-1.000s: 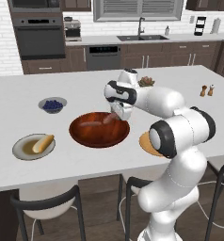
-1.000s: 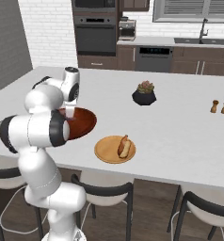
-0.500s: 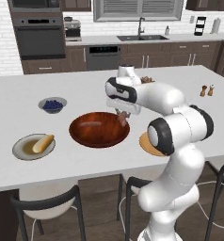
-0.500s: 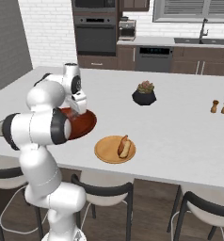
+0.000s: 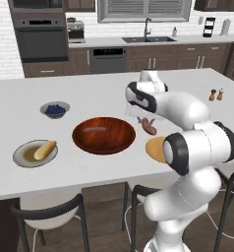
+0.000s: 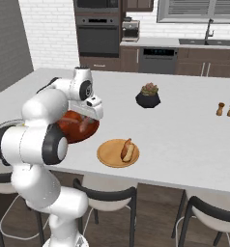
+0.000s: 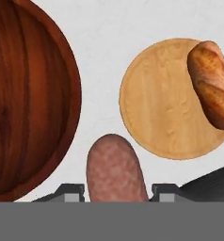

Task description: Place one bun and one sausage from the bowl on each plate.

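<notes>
- The claw (image 7: 116,190) grips a sausage (image 7: 116,171), its two fingertips (image 7: 71,192) pressed against either side, above the white counter (image 7: 114,42).
- The sausage hangs between the wooden bowl (image 7: 24,99) and the orange-tan plate (image 7: 172,101).
- A bun (image 7: 212,84) lies on that plate's edge.
- Further left, the grey-rimmed plate (image 5: 26,156) carries another bun (image 5: 45,149).
- Blueberries sit in a small grey bowl (image 5: 55,109) beyond.

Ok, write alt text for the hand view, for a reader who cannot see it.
A reddish sausage stands between the jaws of the gripper, above the white counter. Beyond it lies the orange-tan plate with a bun on its edge; the wooden bowl takes up the other side of the picture.
</notes>
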